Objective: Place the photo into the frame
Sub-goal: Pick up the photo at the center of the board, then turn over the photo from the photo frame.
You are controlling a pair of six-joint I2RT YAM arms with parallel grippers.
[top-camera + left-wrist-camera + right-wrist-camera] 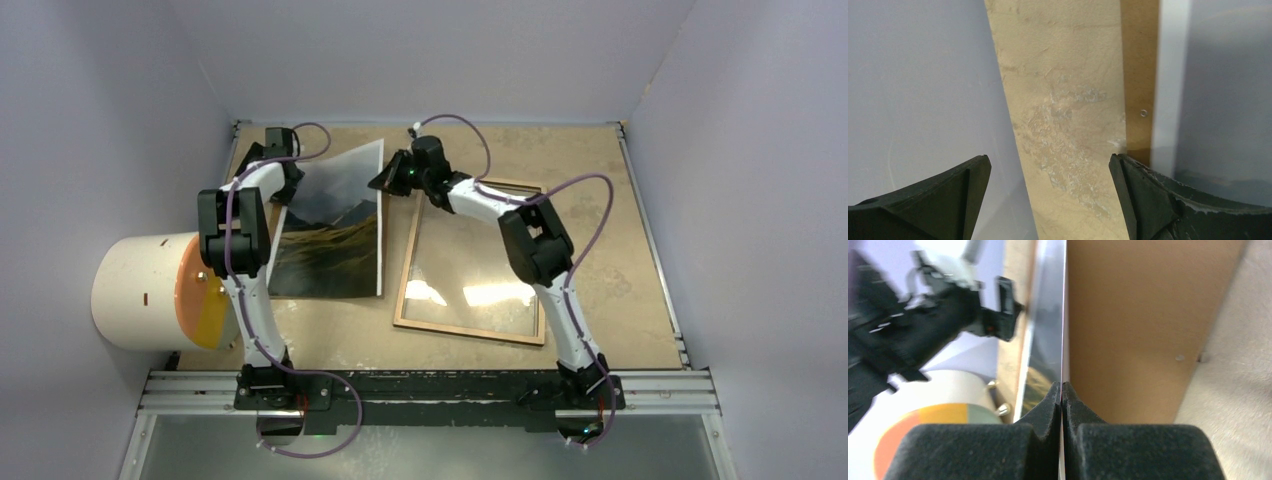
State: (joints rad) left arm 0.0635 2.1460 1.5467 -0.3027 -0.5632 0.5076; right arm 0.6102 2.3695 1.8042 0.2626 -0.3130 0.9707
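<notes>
The photo [330, 225], misty mountains over brown-green hills, lies at the left of the table with its far right corner raised. My right gripper [388, 178] is shut on that raised edge. In the right wrist view the pads [1062, 387] pinch the thin white edge, with the glossy face [1045, 315] to their left. The frame [402, 290] lies flat to the right, wood-brown side up, its clear pane catching light. My left gripper [288, 180] hangs by the photo's far left corner, open; its fingers [1050, 170] span bare table, and the photo [1223, 100] is on the right.
A brown backing board [1138, 330] lies under the lifted photo; it also shows in the left wrist view [1139, 75]. A white cylinder with an orange face [150, 290] stands at the table's left edge. Pale walls close in the left, back and right sides.
</notes>
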